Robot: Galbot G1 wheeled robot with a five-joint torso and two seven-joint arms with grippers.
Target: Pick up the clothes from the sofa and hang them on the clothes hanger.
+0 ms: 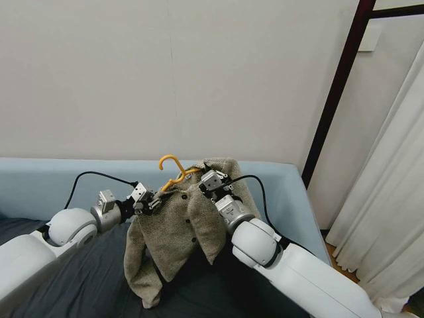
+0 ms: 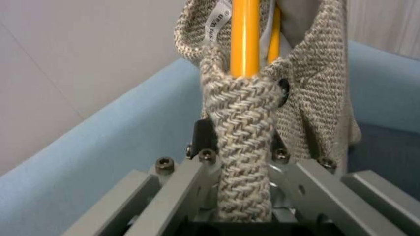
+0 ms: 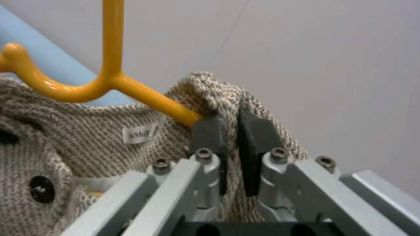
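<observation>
A beige knit cardigan (image 1: 179, 228) hangs on a yellow hanger (image 1: 171, 163) held up over the sofa. My left gripper (image 1: 150, 201) is shut on the cardigan's one shoulder; in the left wrist view the knit fabric (image 2: 243, 162) is pinched between the fingers, with the yellow hanger arm (image 2: 245, 34) running into it. My right gripper (image 1: 212, 183) is shut on the other shoulder; its black pads (image 3: 210, 138) clamp the fabric where the hanger arm (image 3: 154, 101) ends. The hanger's hook points up, free of any rail.
The light blue sofa back (image 1: 59, 175) and dark seat (image 1: 79, 278) lie below the cardigan. A dark upright pole (image 1: 334, 93) stands at the right against the wall. White curtains (image 1: 391, 199) hang at the far right.
</observation>
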